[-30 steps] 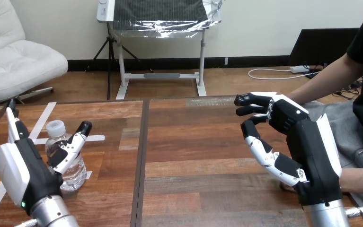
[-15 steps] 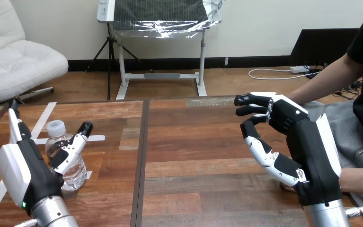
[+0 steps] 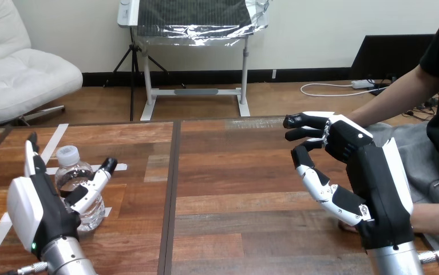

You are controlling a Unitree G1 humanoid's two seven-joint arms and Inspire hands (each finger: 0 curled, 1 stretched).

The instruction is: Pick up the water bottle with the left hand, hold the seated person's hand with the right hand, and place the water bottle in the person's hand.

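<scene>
A clear water bottle (image 3: 82,192) with a white cap stands upright on the wooden table (image 3: 234,172) at the near left. My left hand (image 3: 38,213) is open around it: straight fingers (image 3: 32,153) rise on its left side, the thumb (image 3: 99,177) reaches along its right side. My right hand (image 3: 371,177) hangs above the table's right part, open with loosely bent fingers and nothing between them. The person's hand (image 3: 348,227) rests on the table just under it, mostly hidden; I cannot tell whether they touch. The person's forearm (image 3: 437,217) runs off to the right.
White tape strips (image 3: 52,144) mark the table around the bottle. A dark seam (image 3: 171,189) divides the tabletop left of centre. The person's other arm (image 3: 400,97) shows at the upper right, behind my right hand.
My left hand has shifted a little right and lower, closer round the bottle, its thumb now further along the bottle's right side. The right hand and the bottle have stayed still.
</scene>
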